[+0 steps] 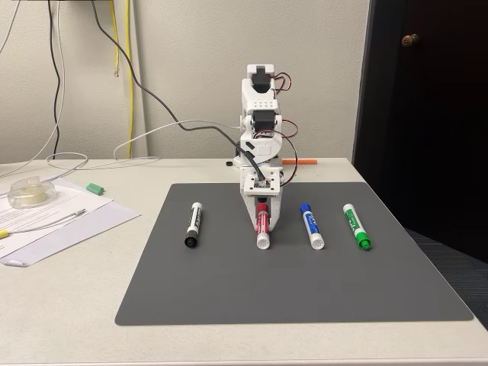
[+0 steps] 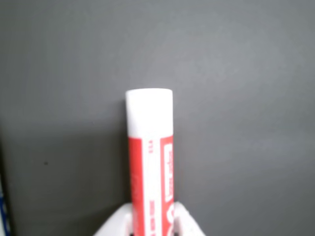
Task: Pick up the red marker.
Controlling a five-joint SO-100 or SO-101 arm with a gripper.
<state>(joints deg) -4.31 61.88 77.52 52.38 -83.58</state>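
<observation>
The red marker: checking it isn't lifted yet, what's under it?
The dark grey mat lies beneath the red marker. The gripper covers its capped end, so contact there is hidden.

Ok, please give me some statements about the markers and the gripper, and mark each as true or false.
1. Four markers lie on the grey mat. True.
2. The gripper is at the blue marker. False: it is at the red marker.
3. In the fixed view, the green marker is the rightmost one. True.
4. The black marker lies between red and blue. False: it is leftmost in the fixed view.
5. In the wrist view, white fingers flank the red marker. True.
</observation>
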